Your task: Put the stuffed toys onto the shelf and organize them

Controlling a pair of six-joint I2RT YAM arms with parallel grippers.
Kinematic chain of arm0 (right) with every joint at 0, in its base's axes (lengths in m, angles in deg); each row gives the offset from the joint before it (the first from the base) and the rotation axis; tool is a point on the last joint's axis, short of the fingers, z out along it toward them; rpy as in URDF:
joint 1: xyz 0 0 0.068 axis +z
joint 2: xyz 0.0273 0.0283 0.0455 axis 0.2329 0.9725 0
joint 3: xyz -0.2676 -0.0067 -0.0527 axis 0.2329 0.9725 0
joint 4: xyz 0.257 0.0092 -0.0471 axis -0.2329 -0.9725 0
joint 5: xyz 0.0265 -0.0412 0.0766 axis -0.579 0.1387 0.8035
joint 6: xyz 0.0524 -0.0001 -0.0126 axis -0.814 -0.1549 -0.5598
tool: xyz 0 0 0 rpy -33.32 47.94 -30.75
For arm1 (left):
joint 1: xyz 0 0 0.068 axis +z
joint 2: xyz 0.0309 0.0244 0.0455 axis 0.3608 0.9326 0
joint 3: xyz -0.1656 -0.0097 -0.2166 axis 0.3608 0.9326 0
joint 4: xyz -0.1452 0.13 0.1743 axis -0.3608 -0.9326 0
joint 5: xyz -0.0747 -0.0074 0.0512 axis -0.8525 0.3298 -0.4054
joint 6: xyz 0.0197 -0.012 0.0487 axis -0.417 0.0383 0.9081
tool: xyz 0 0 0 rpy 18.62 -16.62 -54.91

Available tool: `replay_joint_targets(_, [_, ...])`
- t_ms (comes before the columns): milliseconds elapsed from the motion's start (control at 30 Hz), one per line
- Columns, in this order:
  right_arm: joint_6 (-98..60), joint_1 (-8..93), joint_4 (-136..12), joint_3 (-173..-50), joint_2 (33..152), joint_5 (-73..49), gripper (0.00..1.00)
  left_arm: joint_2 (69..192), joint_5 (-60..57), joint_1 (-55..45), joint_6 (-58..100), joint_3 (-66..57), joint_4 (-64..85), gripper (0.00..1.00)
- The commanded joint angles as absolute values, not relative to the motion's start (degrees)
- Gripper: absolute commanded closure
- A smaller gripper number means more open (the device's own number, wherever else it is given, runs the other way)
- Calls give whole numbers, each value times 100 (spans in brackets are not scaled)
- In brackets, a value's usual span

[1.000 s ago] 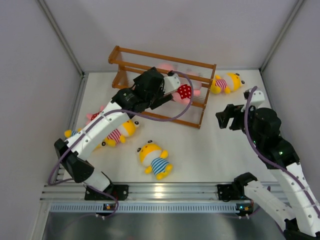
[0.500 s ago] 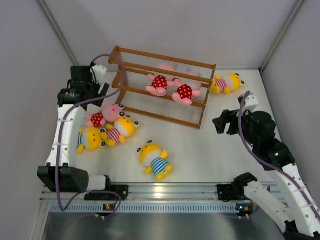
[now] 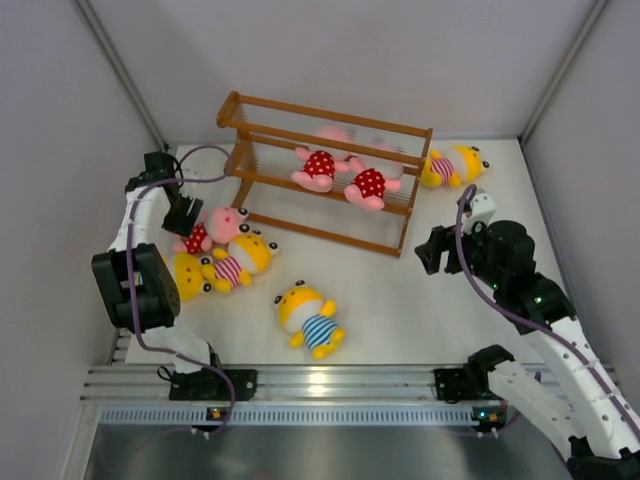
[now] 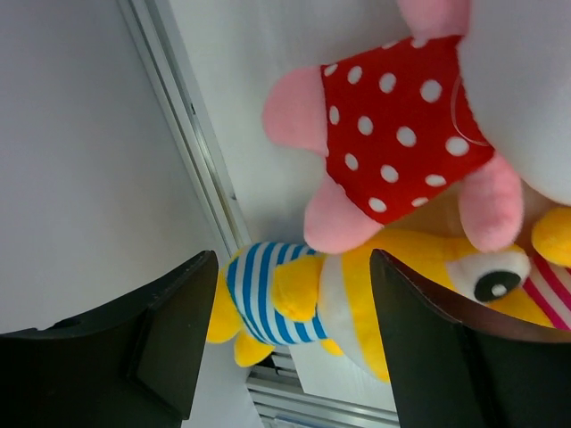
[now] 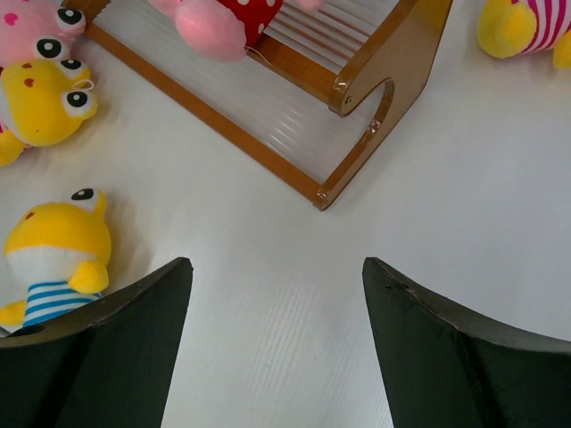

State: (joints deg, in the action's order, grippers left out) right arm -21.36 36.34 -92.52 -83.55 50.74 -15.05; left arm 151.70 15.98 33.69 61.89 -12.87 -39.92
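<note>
Top external view: two pink dotted toys point(image 3: 320, 165) lie on the shelf point(image 3: 330, 117), middle tier. Five are left on the table point(image 3: 400, 300): a cluster of three point(image 3: 225, 255) at frame left, one blue-striped toy point(image 3: 310, 320) at centre, one pink-striped toy point(image 3: 450, 166) right of the shelf. The left hand point(image 3: 184, 218) hovers over the cluster, jaws apart, holding nothing. The right hand point(image 3: 432, 250) is open and empty.

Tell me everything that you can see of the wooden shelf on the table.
The shelf is a brown wooden rack with slanted side frames and tiers of thin pale rods. It stands upright at the far side of the white table, set slightly askew. One pink toy and a second pink toy, both in red dotted outfits, lie side by side on a tier. A yellow toy lies close by its right end.
</note>
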Motion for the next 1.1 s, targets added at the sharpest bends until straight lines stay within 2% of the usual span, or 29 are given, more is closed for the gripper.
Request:
replay_joint_targets(0, [-1969,3711,-8979,-8368,4940,-1427,23,15443,1934,3521,6055,-1565,-3498,27])
replay_joint_targets(100, [-1925,3720,-8944,-8385,5002,-1392,22,15716,1618,3670,5844,-1811,-3498,30])
replay_joint_targets(367, [-1785,3711,-8874,-8473,5353,-1313,22,15691,1460,3784,5115,-1987,-3489,29])
replay_joint_targets(433, [-1732,3711,-8970,-8674,5624,-1269,22,15725,1319,4004,4772,-2005,-3489,34])
replay_joint_targets(567, [-1749,3711,-9260,-9122,5994,-1260,23,15717,1117,4259,4429,-1733,-3156,36])
replay_joint_targets(867, [-2732,3711,-9269,-9510,6241,-1479,28,15945,-166,4453,4253,-1346,-3032,37])
replay_joint_targets(1067, [-2979,3711,-9445,-9660,6136,-1620,31,15200,-860,4655,4339,-863,-3032,36])
